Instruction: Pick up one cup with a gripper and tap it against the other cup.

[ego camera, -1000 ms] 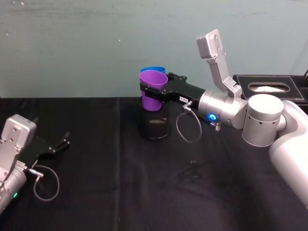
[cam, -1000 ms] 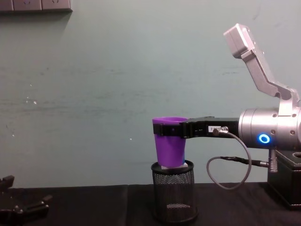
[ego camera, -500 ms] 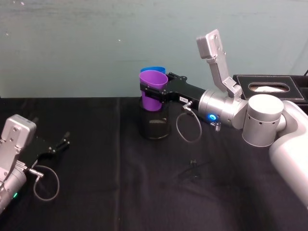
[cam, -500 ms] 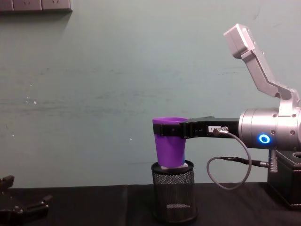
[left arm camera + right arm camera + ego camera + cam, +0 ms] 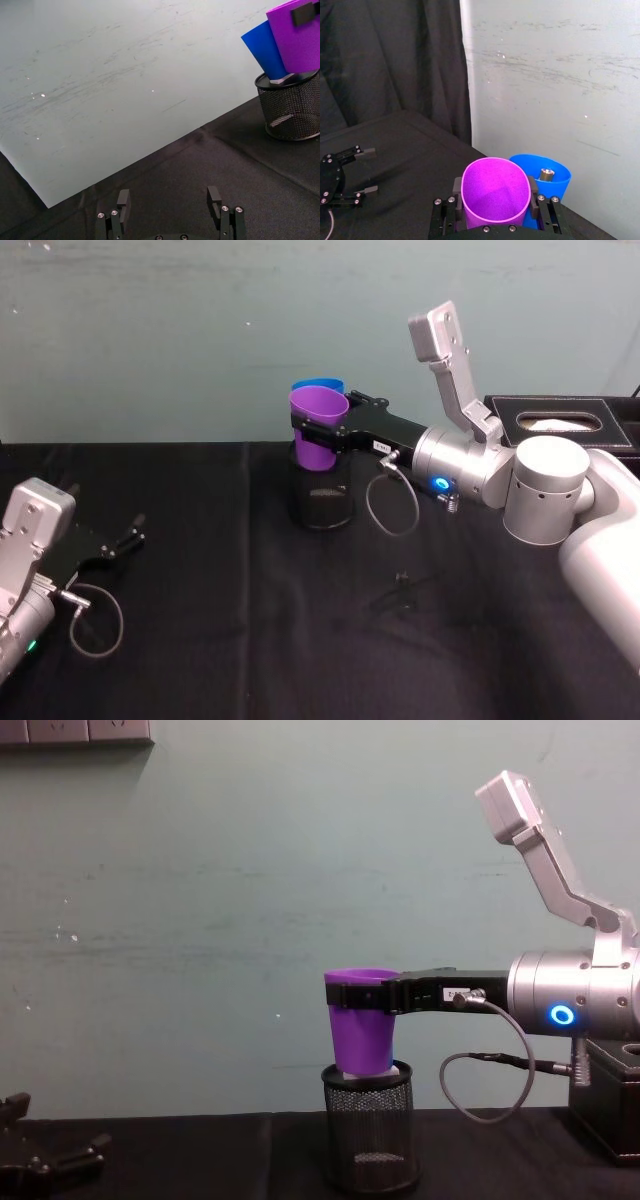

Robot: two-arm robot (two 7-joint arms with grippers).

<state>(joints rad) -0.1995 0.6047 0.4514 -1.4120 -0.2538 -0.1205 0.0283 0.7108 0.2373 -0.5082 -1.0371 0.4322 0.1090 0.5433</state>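
Now: right pincer (image 5: 318, 434) clamps purple cup (image 5: 318, 408) upright, mouth up, beside blue cup (image 5: 318, 386); left pincer (image 5: 133, 531) parked, wide.

**Silver arms, black grippers**

The right arm's rounded silver joints (image 5: 545, 488) carried a blue ring light (image 5: 441, 484) and an angular silver camera bracket (image 5: 447, 350). Its black flat-jawed right gripper (image 5: 320, 425) bore a small white label (image 5: 381, 447) and a looping grey cable (image 5: 392, 508). The black left gripper (image 5: 135, 530), dotted with silver screws (image 5: 111, 213), had a boxy silver housing (image 5: 35, 520) and another grey cable loop (image 5: 95, 620).
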